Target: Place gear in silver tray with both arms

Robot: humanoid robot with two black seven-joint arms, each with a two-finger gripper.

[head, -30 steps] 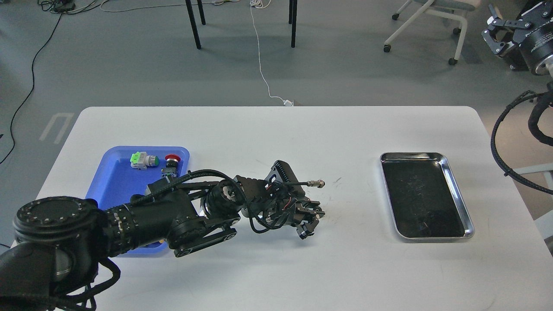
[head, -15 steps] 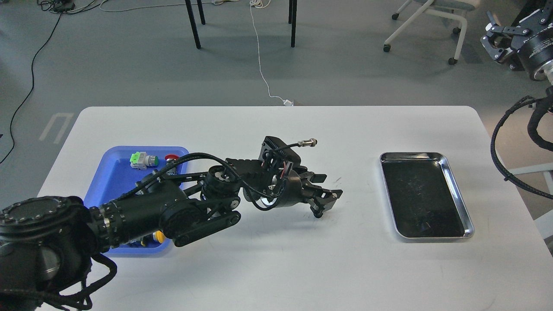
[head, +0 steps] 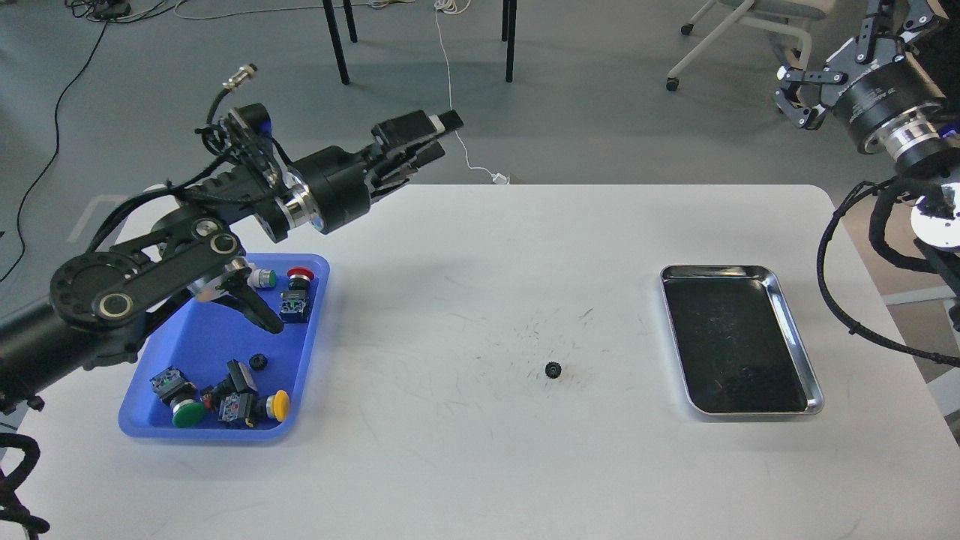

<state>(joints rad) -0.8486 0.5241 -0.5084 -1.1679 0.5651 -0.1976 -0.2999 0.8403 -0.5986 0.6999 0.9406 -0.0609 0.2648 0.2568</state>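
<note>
A small black gear [head: 553, 369] lies on the white table, mid-table and left of the silver tray [head: 793, 331], which is empty with a dark reflective bottom. My left gripper [head: 431, 139] is raised above the table's back left edge, well away from the gear, with its fingers wide open and nothing in them. My right gripper [head: 836, 49] is held high at the upper right, beyond the table's far right corner, with its claws spread and empty.
A blue plastic tray [head: 202, 341] at the left holds several push-buttons and another small black gear [head: 258, 362]. The left arm's elbow hangs over that tray. Chair and table legs stand on the floor behind the table.
My left gripper let go of the gear on the table, then rose and swung back to the left. My right gripper shifted left and tilted.
</note>
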